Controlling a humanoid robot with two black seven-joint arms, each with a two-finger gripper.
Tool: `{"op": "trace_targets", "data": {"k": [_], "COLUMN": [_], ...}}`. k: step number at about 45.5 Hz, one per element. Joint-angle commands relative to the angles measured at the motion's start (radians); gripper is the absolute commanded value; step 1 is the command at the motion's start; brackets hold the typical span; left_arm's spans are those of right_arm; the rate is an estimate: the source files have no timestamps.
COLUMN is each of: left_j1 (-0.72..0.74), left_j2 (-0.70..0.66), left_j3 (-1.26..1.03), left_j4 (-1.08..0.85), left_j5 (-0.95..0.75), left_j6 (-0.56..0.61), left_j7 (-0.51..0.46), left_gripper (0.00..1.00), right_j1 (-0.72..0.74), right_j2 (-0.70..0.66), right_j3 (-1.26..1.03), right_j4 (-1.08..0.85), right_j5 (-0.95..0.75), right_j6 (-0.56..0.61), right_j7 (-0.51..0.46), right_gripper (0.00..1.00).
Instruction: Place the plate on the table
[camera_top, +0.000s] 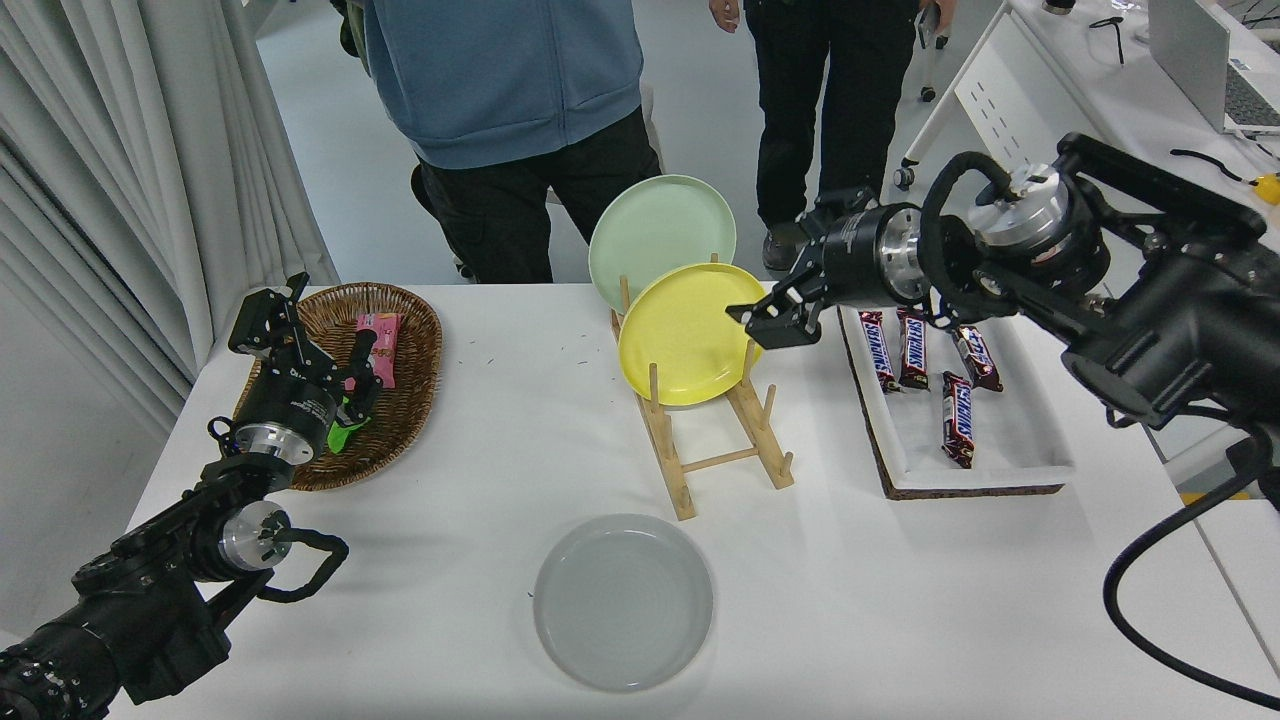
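Table (480, 480): your grey plate (623, 602) lies flat near its front edge.
Right gripper (765, 322): released, empty, beside the yellow plate (692, 333).

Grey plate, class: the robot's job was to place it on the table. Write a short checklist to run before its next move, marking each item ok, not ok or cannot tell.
1. Grey plate lies flat on the table: ok.
2. Right hand clear of the plate: ok, raised beside the yellow plate.
3. Right hand holds nothing: ok.
4. Yellow plate and green plate stand in the rack: ok.
5. Left hand parked over the basket: ok.
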Motion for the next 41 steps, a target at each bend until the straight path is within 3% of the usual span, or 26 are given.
{"op": "trace_targets", "data": {"k": [1, 9, 14, 28, 41], "left_j1": [0.0, 0.0, 0.0, 0.0, 0.0], "left_j2": [0.0, 0.0, 0.0, 0.0, 0.0], "left_j3": [0.0, 0.0, 0.0, -0.001, 0.0], "left_j4": [0.0, 0.0, 0.0, 0.0, 0.0], "left_j5": [0.0, 0.0, 0.0, 0.0, 0.0], "left_j6": [0.0, 0.0, 0.0, 0.0, 0.0], "left_j7": [0.0, 0.0, 0.0, 0.0, 0.0], "left_gripper": [1.0, 1.0, 1.0, 1.0, 1.0], "right_j1": [0.035, 0.028, -0.009, -0.193, -0.417], "right_j2": [-0.065, -0.107, -0.109, -0.023, 0.009], "right_j3": [-0.005, 0.045, 0.108, 0.247, 0.444], "right_j4": [-0.023, -0.101, -0.158, -0.351, -0.264], "right_j5": [-0.203, -0.482, -0.562, -0.576, -0.695], "right_j6": [0.252, 0.474, 0.6, 0.662, 0.703], "right_j7": [0.001, 0.021, 0.026, 0.027, 0.027], "right_gripper": [0.99, 0.99, 0.99, 0.99, 0.99]}}
